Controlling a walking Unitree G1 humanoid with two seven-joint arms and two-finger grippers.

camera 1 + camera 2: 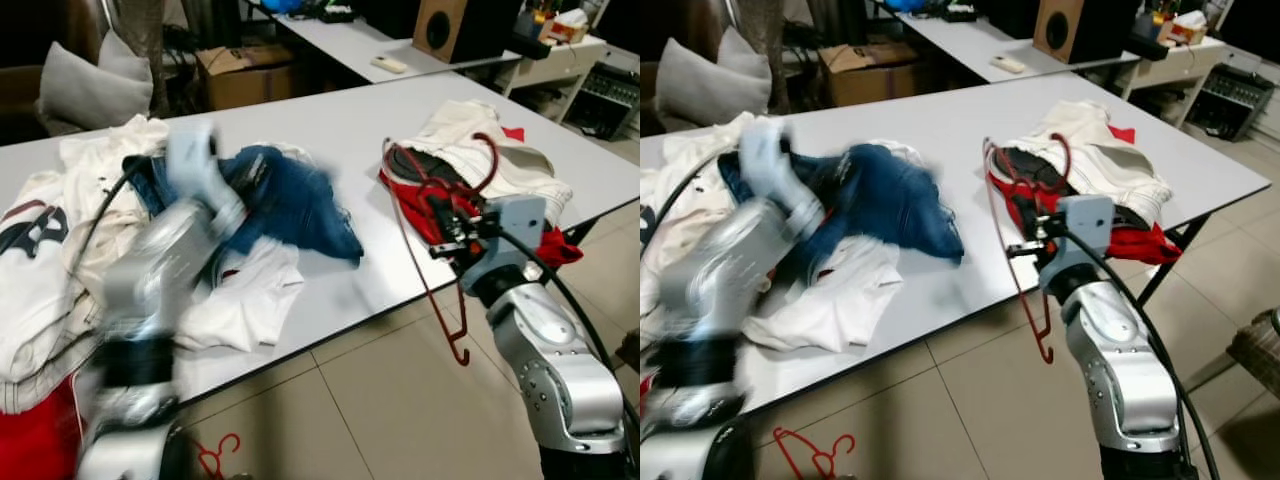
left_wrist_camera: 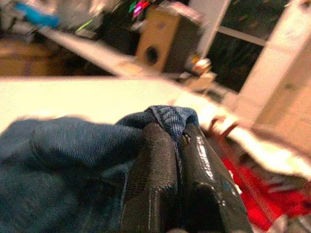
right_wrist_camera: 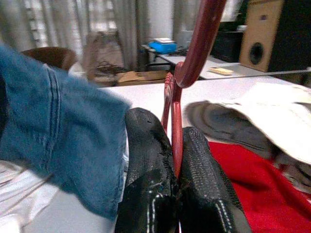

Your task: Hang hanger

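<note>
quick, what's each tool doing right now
Left tool: closed on the dark blue denim garment.
Right tool: closed on the red wire hanger.

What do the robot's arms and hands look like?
Both arms are shiny silver metal made of rounded, chunky segments, with black cables running along them. The right arm has screw holes in its shell and a flat silver-grey box near the wrist. The right hand and left hand each have two long black fingers with a bumpy, rubbery-looking surface.
</note>
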